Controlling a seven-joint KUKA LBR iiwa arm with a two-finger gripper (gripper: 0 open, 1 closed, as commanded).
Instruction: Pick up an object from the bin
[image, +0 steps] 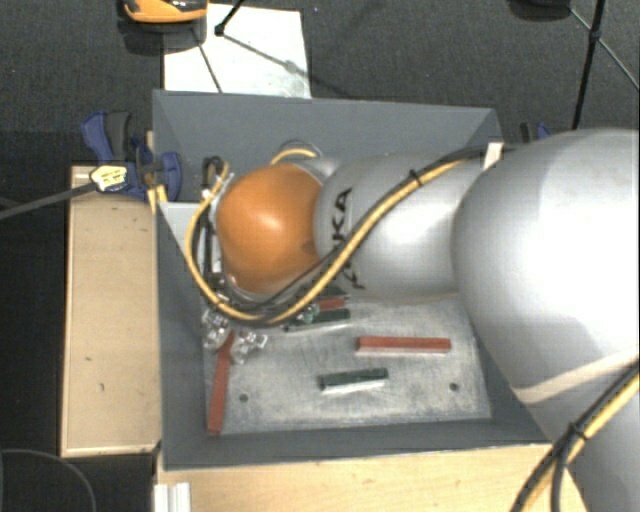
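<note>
1. Red stick (217, 395) is what we take as the target. It lies along the left wall of the bin (180, 420), from the near left corner to its far end, which sits right at the gripper (230, 336).
2. We see the gripper low at the left of the bin floor, below the orange cover (265, 230) on the wrist. We cannot tell how far open it is, nor whether it has hold of anything; the stick's far end meets it, but no grasp is plain.
3. To do this step well, we judge that the grip should close across the stick's narrow width, not along its length. The wall is just beside the stick, so we would leave room on that side and avoid scraping the metal.
4. A hold at one end would likely let the long stick droop as it lifts. We would rise straight up and check that the low end clears the wall.
5. Red sticks: we count two in plain sight, this one and a second red stick (403, 345) lying flat right of the middle. A small red bit (331, 301) peeks from under the arm; we cannot tell whether it is a third.
6. Dark bars: we count two, one dark bar (352, 378) near the middle of the floor and another dark bar (326, 316) farther back, partly hidden under the arm.
</note>
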